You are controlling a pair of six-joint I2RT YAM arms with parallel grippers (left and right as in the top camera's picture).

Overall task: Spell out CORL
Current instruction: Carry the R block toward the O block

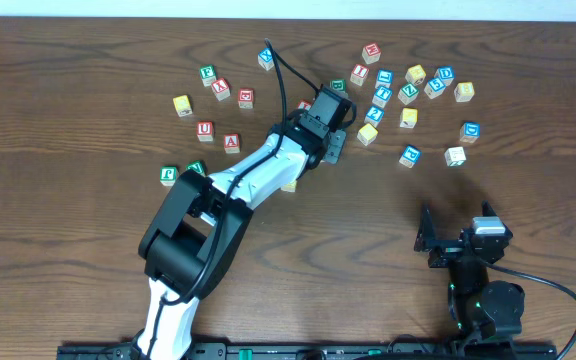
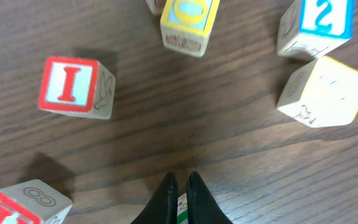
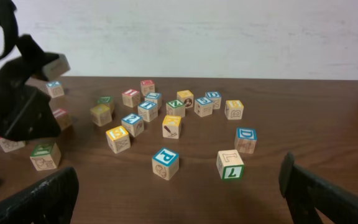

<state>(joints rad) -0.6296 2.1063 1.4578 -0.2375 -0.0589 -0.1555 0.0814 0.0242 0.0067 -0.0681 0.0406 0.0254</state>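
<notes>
CORL cubes (image 2: 188, 22): not set in a row; mixed into the loose scatter on the far half of the table (image 1: 68, 230). Only one of the four can be read for certain.

Table: dark wood, letter cubes (image 1: 408, 117) in two loose groups, far left and far right of centre.

Left arm (image 1: 238, 185): white and black, reaches from the near edge diagonally into the gap between the two groups.

Right arm (image 1: 483, 290): folded low at the near right, well apart from all cubes.

Right gripper (image 3: 179, 169): jaws spread wide, nothing between them, facing the right-hand group.

Left gripper (image 2: 181, 180): fingers pressed together, nothing gripped, tips just above bare wood among the cubes.

Cubes, left wrist view:
- yellow O cube (image 2: 188, 22) lies straight ahead of the closed tips, apart from them, at the top edge.
- red I cube (image 2: 73, 87) sits to the left.
- blue-framed cube (image 2: 319, 25) sits top right; its character is uncertain.
- pale cube (image 2: 322, 90) lies just below it, face too washed out to read.

Cubes, right wrist view:
- blue P cube (image 3: 165, 163) and a green-framed cube are among the nearest.
- C, R and L cannot be picked out.
</notes>
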